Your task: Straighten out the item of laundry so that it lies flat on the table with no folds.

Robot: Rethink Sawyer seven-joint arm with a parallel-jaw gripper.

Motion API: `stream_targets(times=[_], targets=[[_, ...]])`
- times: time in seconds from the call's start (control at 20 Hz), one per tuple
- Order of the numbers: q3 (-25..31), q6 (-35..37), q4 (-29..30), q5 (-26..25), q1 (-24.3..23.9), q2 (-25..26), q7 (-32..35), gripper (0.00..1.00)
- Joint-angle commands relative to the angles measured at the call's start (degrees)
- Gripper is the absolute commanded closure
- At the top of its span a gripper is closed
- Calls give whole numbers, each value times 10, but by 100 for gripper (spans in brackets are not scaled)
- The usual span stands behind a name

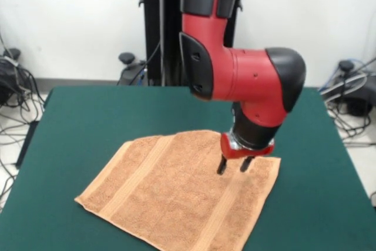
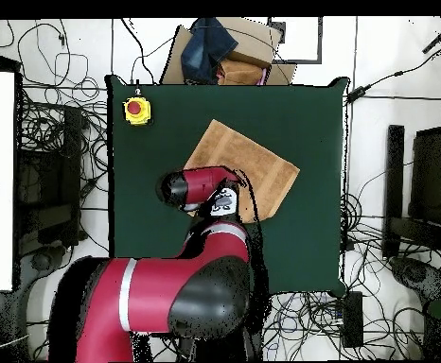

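Claw [image 1: 234, 166] is seen spread, tips hovering on the towel [image 1: 176, 189] near its far-right corner; towel is spread mid-table [image 1: 88, 116]. Dragging may bunch cloth into fresh folds.

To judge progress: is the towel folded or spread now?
Mostly spread: the towel lies flat on the table; its far corner under the gripper is hidden.
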Motion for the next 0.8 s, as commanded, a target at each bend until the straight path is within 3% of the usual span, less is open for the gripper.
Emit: stream_targets(times=[0.05, 0.6, 0.8], targets=[[21, -15, -83, 26, 50, 101, 121, 0], [32, 5, -163, 32, 63, 165, 112, 0], [53, 12, -155, 41, 63, 152, 118, 0]])
